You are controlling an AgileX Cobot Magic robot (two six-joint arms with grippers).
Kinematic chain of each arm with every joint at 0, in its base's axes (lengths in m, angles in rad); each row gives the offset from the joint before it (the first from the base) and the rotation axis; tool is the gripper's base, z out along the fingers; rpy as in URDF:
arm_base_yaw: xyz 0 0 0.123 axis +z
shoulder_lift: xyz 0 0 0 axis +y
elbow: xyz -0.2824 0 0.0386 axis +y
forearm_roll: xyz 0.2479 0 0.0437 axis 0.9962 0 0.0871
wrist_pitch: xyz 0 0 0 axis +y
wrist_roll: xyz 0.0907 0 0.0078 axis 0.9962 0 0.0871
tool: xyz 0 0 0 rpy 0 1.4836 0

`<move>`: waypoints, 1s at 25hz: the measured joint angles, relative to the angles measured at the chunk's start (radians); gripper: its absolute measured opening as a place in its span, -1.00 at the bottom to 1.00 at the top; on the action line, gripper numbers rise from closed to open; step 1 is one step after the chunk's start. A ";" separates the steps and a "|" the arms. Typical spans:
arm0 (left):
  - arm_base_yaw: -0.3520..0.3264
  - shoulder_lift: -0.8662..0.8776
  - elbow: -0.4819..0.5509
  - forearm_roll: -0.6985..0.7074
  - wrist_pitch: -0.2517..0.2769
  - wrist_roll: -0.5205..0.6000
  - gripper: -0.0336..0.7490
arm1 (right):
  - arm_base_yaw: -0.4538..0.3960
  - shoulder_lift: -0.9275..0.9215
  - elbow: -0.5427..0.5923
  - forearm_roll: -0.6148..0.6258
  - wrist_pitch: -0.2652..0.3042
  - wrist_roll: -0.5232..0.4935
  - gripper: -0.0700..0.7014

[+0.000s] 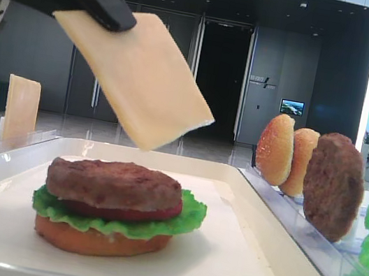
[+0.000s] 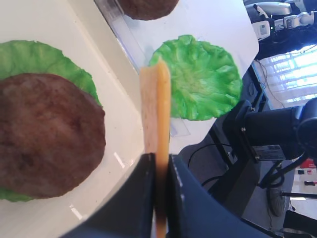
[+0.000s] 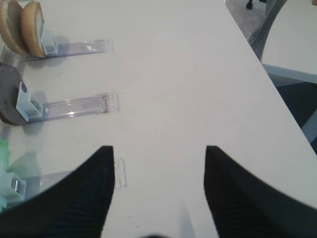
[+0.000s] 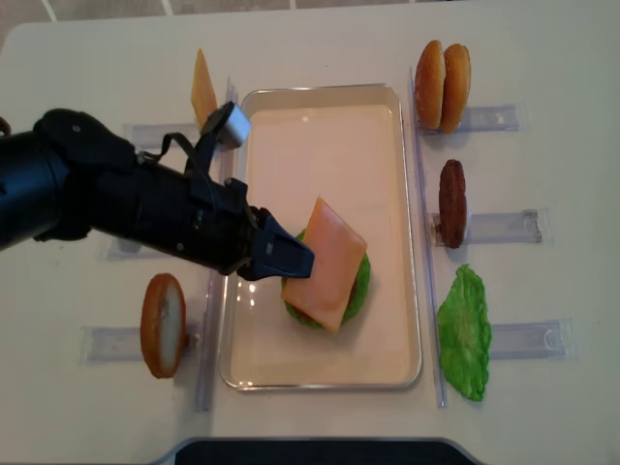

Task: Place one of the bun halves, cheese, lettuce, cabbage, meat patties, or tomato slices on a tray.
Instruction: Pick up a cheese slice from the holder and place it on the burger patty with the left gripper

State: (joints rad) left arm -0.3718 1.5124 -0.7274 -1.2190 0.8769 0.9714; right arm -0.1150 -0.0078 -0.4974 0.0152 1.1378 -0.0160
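Spanning the middle of the table (image 4: 320, 39), the white tray (image 4: 320, 116) is carrying a partly built burger: a bun half (image 1: 100, 239) on the bottom, lettuce (image 1: 189, 217) ruffling out around it, a red tomato slice (image 1: 150, 215) peeking out above that, and a meat patty (image 1: 114, 183) sitting on top. The left arm (image 4: 87, 199) is reaching in from the left side, and its left gripper (image 4: 291, 260) is pinching one edge of the cheese (image 4: 327, 263) between pressed-together jaws. The slice is hanging tilted in the air above the patty, clear of it, with its free corner pointing down toward the stack. The right gripper (image 3: 158, 198) is hovering over bare tabletop with its fingers (image 3: 89, 193) spread wide and nothing between them.

Clear racks are lining both sides of the tray. On the right, two more bun halves (image 4: 443, 85) are standing upright, a spare patty (image 4: 452, 203) is standing on edge behind its holder, and a loose lettuce leaf (image 4: 465, 334) is standing upright in its holder. On the left, another cheese slice (image 4: 202, 89) is standing at the far end and a single bun half (image 4: 163, 325) at the near end.
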 joint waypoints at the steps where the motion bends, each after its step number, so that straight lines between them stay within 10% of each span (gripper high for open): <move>1: 0.000 0.013 0.000 -0.002 -0.003 0.000 -0.83 | 0.000 0.000 0.000 0.000 0.000 0.000 0.26; 25: 0.000 0.089 0.000 0.019 -0.113 0.011 -0.83 | 0.000 0.000 0.000 0.000 0.000 0.000 0.26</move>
State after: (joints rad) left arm -0.3718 1.6012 -0.7274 -1.2003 0.7643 0.9827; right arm -0.1150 -0.0078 -0.4974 0.0152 1.1378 -0.0160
